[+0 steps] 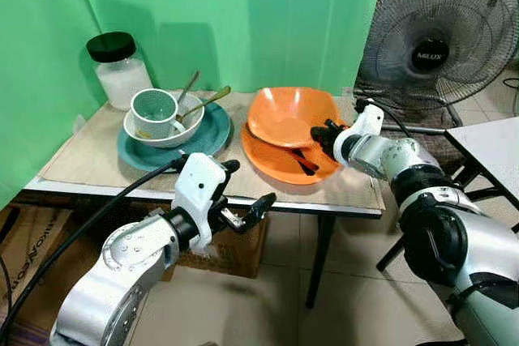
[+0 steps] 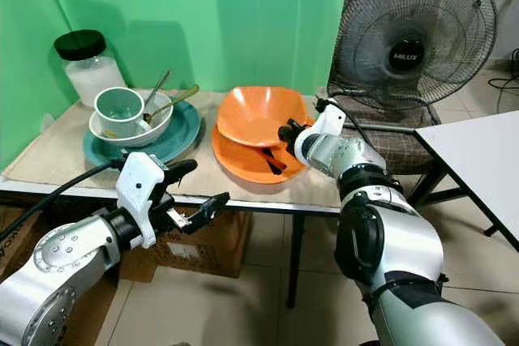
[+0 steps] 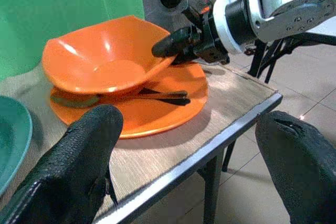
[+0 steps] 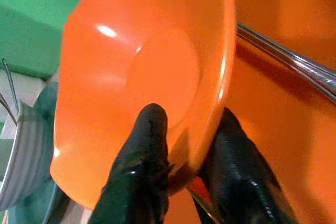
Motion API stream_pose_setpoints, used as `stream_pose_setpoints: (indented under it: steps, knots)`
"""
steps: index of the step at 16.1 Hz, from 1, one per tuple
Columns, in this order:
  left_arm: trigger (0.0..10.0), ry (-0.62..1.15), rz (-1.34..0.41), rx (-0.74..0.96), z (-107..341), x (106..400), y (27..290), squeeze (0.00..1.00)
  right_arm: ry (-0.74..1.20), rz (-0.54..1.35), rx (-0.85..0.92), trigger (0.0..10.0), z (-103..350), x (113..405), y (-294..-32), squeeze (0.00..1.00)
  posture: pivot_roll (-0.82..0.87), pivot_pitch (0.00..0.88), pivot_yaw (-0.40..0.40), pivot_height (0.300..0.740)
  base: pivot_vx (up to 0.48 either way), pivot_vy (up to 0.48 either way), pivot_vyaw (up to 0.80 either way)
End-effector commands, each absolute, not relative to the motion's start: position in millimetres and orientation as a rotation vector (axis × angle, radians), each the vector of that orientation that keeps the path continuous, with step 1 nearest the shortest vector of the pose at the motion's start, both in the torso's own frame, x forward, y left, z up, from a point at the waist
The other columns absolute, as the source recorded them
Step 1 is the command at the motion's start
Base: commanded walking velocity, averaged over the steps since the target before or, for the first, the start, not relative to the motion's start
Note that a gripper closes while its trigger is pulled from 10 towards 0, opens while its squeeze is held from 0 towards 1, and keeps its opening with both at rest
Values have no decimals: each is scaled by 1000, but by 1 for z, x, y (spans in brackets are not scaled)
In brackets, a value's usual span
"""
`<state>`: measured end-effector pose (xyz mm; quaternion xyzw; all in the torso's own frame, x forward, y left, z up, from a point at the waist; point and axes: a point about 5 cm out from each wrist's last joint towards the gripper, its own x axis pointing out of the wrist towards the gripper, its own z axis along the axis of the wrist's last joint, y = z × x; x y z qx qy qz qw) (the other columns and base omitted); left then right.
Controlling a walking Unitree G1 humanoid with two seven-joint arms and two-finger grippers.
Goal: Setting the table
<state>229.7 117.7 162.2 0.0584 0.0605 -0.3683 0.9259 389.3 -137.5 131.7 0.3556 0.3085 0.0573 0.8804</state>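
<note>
The orange bowl [image 1: 290, 115] hides much of the orange plate [image 1: 276, 164] and the upper ends of the utensils [image 3: 163, 96] beneath it. The fan [image 1: 438, 34] is cut off by the picture's right edge, and the cup [image 1: 154, 111] hides the spoon bowls.

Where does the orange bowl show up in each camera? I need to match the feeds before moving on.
Left eye view: orange bowl at table centre, its right rim pinched by the right gripper.
Right eye view: centre, on the orange plate.
Left wrist view: upper left, tilted over the plate.
Right wrist view: centre, rim between the black fingers.
Shared landmark: the orange plate beneath it.
</note>
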Motion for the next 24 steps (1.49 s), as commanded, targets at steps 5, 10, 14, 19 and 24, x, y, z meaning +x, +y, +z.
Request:
stream_pose_setpoints:
  steps: [5, 10, 14, 19, 24]
  knots:
    - [10000, 116, -757, 145, 165, 234, 121, 0, 600, 144, 787, 0, 146, 395, -135, 0, -71, 0, 69, 740, 0, 0, 0]
    - [10000, 51, -683, 131, 175, 250, 125, 0, 496, 195, 880, 0, 175, 403, -144, 0, -111, 0, 97, 740, 0, 0, 0]
    - [10000, -10, -603, 121, 182, 255, 129, 0, 293, 199, 941, 0, 193, 397, -170, 0, -86, 0, 92, 740, 0, 0, 0]
    - [10000, -60, -497, 124, 192, 255, 135, 0, -34, 236, 535, 10000, 227, 345, -186, 0, -65, 0, 48, 740, 0, 0, 0]
    - [10000, -42, -259, 100, 189, 245, 148, 0, -192, 165, 236, 10000, 231, 263, -188, 0, -77, 0, 60, 740, 0, 0, 0]
